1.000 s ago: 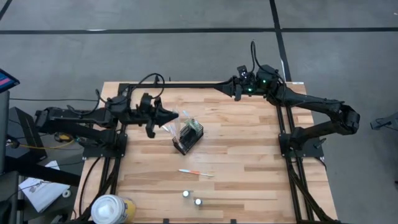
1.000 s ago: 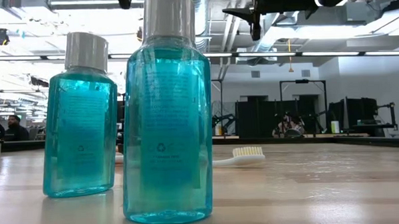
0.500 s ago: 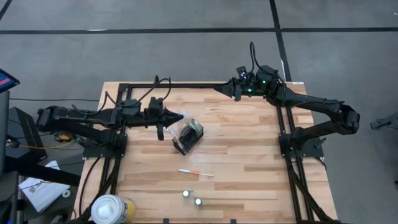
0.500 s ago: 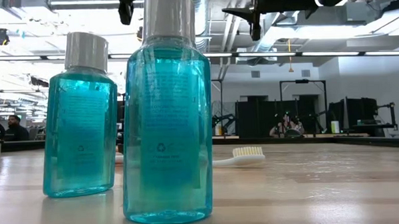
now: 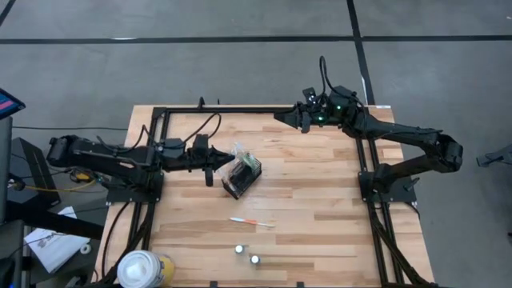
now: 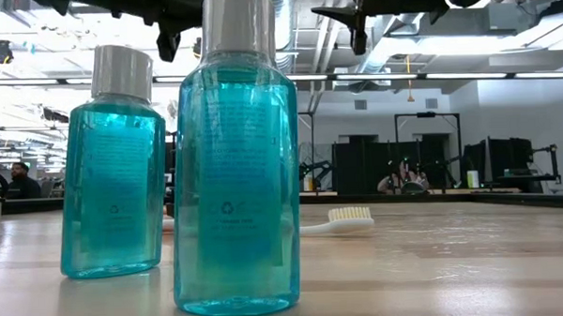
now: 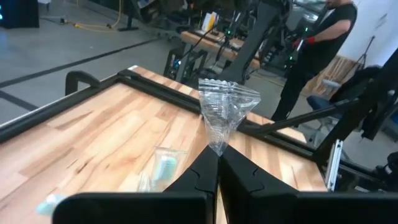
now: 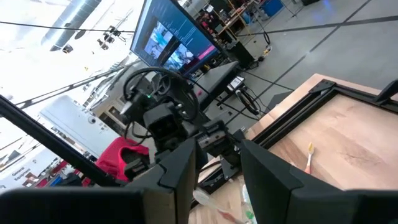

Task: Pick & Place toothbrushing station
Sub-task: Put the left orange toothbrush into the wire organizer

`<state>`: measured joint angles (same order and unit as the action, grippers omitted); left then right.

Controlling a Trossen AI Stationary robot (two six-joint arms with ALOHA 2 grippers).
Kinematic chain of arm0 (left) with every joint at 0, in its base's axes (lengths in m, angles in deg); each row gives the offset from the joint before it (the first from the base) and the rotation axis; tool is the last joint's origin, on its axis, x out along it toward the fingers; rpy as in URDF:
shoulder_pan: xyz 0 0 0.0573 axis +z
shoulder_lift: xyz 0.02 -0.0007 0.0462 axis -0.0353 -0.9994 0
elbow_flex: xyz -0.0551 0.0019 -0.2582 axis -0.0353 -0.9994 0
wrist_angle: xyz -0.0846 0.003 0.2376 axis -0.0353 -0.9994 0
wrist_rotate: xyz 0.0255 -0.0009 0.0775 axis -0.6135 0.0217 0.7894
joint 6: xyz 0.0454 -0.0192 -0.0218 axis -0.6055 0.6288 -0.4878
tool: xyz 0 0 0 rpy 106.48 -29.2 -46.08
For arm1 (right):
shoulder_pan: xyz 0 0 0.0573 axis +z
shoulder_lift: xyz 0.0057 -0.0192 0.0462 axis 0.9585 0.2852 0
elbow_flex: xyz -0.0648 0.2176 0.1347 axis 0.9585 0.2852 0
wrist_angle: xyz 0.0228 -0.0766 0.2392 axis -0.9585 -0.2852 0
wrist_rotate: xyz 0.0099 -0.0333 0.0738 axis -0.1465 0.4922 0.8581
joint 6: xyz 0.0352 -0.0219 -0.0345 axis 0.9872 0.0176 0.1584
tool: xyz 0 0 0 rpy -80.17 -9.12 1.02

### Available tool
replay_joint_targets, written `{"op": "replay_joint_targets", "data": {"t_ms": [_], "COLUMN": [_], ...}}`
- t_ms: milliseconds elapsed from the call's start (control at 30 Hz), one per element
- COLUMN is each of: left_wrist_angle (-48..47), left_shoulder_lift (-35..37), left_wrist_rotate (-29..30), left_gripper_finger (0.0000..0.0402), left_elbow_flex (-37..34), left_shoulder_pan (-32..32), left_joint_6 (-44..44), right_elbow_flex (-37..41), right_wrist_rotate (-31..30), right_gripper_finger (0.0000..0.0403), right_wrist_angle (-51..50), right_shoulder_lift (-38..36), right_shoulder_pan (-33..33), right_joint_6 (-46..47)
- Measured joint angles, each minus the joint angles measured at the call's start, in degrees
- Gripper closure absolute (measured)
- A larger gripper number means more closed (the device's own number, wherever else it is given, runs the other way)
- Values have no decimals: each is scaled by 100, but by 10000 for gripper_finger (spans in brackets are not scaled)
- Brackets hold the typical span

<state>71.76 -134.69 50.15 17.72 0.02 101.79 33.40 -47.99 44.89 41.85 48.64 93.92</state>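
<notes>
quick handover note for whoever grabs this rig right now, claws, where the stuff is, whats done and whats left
Left claw: shut on a clear plastic wrapper, held up above the table beside the black mesh holder.
Right claw: open, holding nothing, waiting over the far edge of the table.
Things: holder stands mid-table; one toothbrush lies flat on the wood nearer the front; two blue bottles stand at the front edge.
Done: wrapper picked up.
Left: wrapper not yet set down; loose toothbrush is not in the holder.

A robotics lab: beyond the left claw (image 7: 217,163) stand more arm rigs (image 7: 249,31) on benches; exposed ceiling ducts (image 6: 353,43), concrete floor (image 5: 240,64), monitor screens (image 8: 174,37).
</notes>
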Motion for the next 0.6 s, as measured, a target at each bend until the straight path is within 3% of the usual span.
{"op": "replay_joint_targets", "data": {"t_ms": [600], "left_wrist_angle": [829], "left_shoulder_lift": [2], "left_wrist_rotate": [988], "left_gripper_finger": [401], "left_elbow_flex": [-579], "left_shoulder_pan": [-396], "left_joint_6": [194], "right_elbow_flex": [0], "right_wrist_rotate": [-5], "right_gripper_finger": [282], "right_wrist_angle": [-104], "right_shoulder_lift": [0], "right_shoulder_pan": [6], "right_joint_6": [19]}}
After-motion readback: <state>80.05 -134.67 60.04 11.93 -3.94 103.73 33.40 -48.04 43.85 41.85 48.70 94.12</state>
